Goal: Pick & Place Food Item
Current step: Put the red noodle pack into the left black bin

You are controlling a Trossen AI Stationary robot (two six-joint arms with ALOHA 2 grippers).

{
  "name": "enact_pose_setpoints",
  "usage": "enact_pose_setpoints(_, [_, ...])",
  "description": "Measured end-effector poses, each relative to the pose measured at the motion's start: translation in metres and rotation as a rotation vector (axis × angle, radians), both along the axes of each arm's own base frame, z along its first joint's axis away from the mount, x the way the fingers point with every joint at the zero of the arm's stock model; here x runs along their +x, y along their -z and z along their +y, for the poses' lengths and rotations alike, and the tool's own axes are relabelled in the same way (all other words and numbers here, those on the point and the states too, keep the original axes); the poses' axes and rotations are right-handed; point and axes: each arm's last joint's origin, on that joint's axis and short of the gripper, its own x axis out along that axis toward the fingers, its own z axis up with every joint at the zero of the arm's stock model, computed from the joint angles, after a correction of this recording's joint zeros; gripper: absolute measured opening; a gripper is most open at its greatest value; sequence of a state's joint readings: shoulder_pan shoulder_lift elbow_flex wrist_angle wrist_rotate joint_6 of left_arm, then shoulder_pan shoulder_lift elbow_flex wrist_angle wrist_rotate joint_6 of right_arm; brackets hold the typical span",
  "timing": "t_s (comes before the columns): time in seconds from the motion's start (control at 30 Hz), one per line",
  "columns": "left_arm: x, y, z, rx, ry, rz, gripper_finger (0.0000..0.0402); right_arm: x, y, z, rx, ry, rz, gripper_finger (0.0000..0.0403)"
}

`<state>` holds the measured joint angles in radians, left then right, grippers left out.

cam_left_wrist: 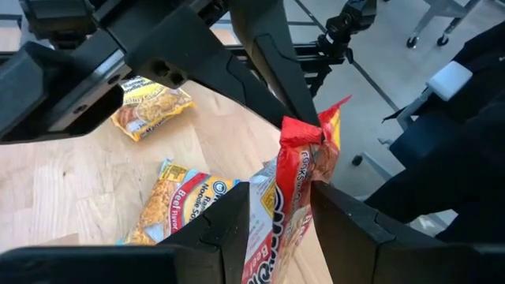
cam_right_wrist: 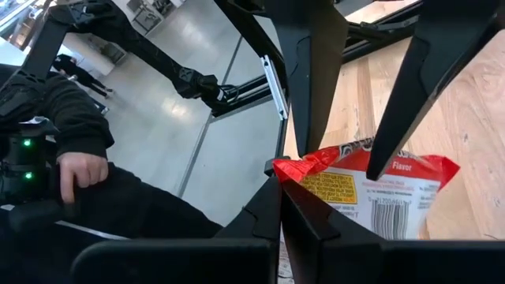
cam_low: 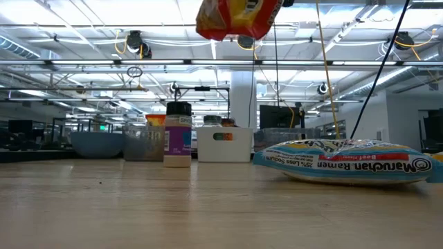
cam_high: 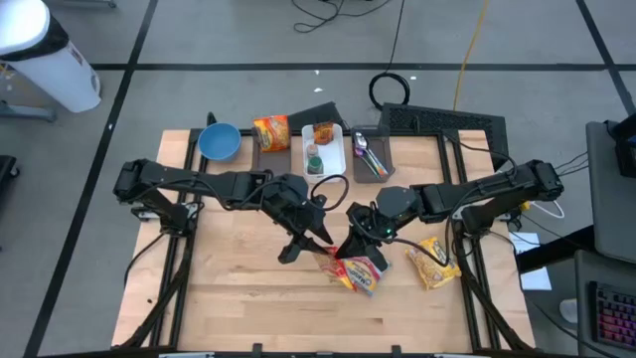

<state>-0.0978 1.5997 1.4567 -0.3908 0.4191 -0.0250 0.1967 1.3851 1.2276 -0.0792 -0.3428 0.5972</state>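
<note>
A red and yellow ramen packet (cam_left_wrist: pixel 296 197) hangs high above the table; it also shows in the low view (cam_low: pixel 239 17) and the high view (cam_high: pixel 346 255). My left gripper (cam_high: pixel 320 241) is part open, not yet holding it, its own fingers on either side in the left wrist view (cam_left_wrist: pixel 280 193). My right gripper (cam_high: pixel 358 239) is shut on the packet's red end seam, as the right wrist view (cam_right_wrist: pixel 282 180) shows. A second ramen packet (cam_high: pixel 363 276) lies flat on the table below. A yellow packet (cam_high: pixel 434 262) lies flat to its right. My left gripper has the packet's body (cam_left_wrist: pixel 272 209) between its two open fingers, below the red end seam. The packet is bowed between them. It is lifted clear of the table. My right gripper pinches the packet's red crimped end seam (cam_right_wrist: pixel 304 164), near one corner, between its shut fingers. In the left wrist view its fingers (cam_left_wrist: pixel 296 95) come down onto the seam's top (cam_left_wrist: pixel 304 130). The packet hangs below them.
At the table's far side stand a blue bowl (cam_high: pixel 219 141), an orange snack bag (cam_high: pixel 270 131), a white bin (cam_high: pixel 324 147) and a dark tray of utensils (cam_high: pixel 370 155). A spice jar (cam_low: pixel 178 135) stands by the bin. A person sits beyond the table (cam_right_wrist: pixel 71 166).
</note>
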Motion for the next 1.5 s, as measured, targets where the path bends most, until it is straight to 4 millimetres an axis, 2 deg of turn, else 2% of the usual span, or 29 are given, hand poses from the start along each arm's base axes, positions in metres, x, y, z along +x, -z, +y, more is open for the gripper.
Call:
enact_pose_setpoints(0.57, [0.0,0.0,0.0001,-0.002,0.0,0.002,0.0143,0.0,0.0,-0.0001,-0.006,-0.002,-0.004,0.0])
enact_pose_setpoints(0.67, [0.0001,-0.0002,0.0,-0.001,0.002,-0.002,0.0124,0.0001,0.0001,-0.0001,-0.006,-0.002,-0.004,0.0])
enact_pose_setpoints(1.03, [0.0019,-0.0041,-0.0005,-0.016,0.024,-0.047,0.0009,0.0001,-0.0001,-0.0001,-0.006,-0.003,-0.006,0.0])
enact_pose_setpoints(1.5, [0.0016,-0.0049,-0.0012,-0.061,0.045,-0.036,0.0004,0.0012,-0.0037,0.0002,0.0,-0.004,-0.049,0.0])
